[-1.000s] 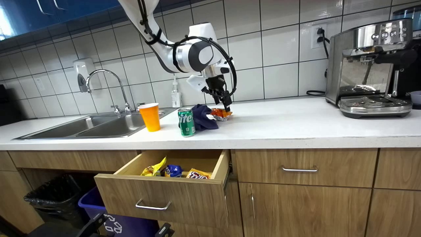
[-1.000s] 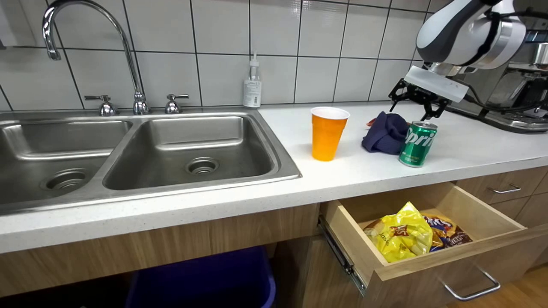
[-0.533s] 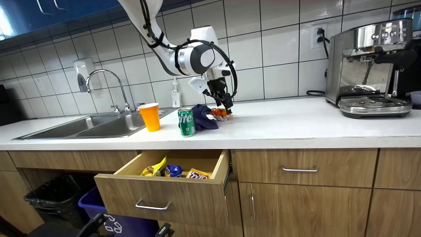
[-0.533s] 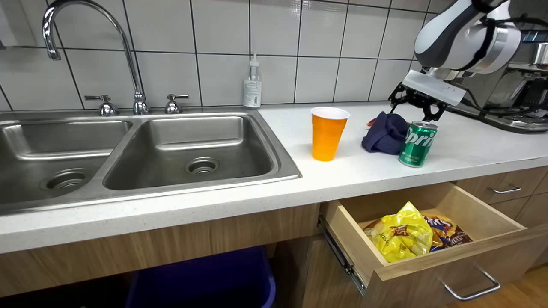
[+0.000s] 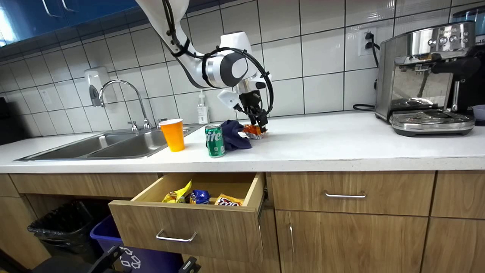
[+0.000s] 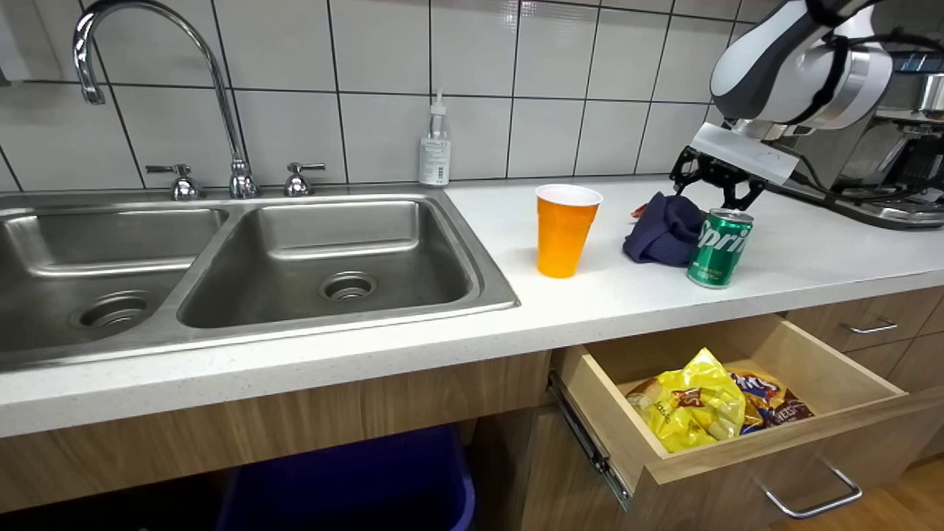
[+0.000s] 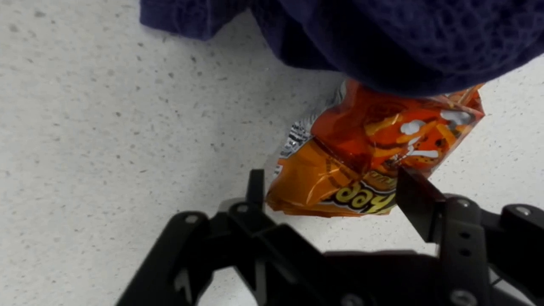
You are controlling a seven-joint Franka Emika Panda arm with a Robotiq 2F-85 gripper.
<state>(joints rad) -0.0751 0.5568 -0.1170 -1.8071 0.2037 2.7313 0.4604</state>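
With your jaws apart astride the orange bag [image 7: 352, 157], close them gently, clear of the navy cloth [image 7: 382, 38].

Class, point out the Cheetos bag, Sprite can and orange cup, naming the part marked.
Cheetos bag [image 7: 361, 155], in the wrist view, on its printed front.
Sprite can [image 6: 720, 251], in an exterior view, on its green side.
Orange cup [image 6: 566, 234], in an exterior view, on its outer wall.

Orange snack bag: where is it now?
In the wrist view, the bag lies right of centre, its lower end between the jaws of the gripper, its upper edge partly hidden by the blue cloth.
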